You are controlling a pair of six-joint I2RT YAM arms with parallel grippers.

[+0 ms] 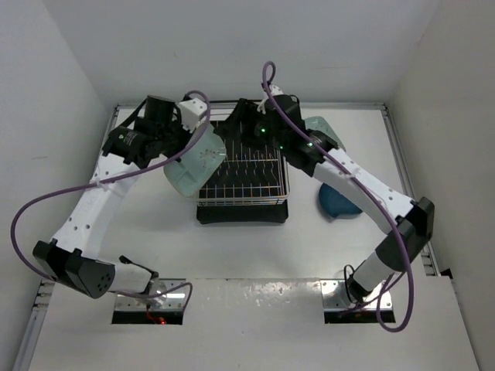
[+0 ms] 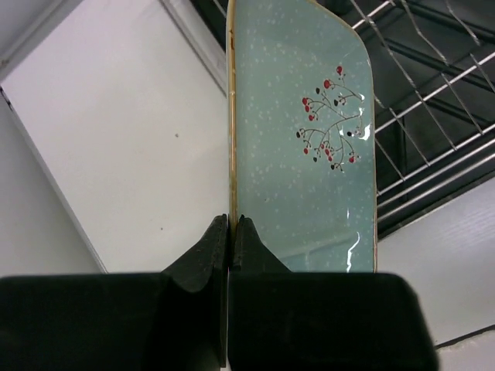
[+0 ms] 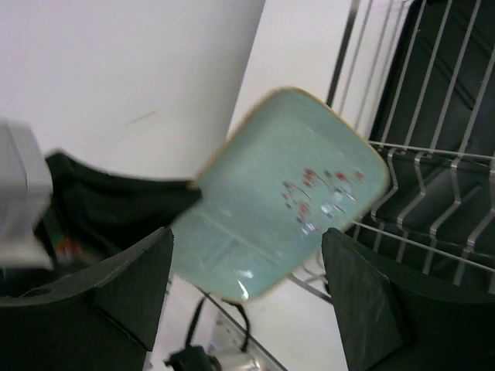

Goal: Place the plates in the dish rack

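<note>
Mint plate: rim pinched in the left gripper, jaws closed thin on it.
Axis: long side runs straight out from the fingers; berry-sprig face turned toward the dish rack, at its left edge.
Right gripper: spread wide, holding nothing.
Hidden: near end behind gripper body; right wrist view blurred.

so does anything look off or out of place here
Nothing looks spilled or damaged. The one thing askew is the mint plate, pinched by its rim in the left gripper and hanging tilted at the left side of the dish rack, not slotted. The right gripper is open.
</note>
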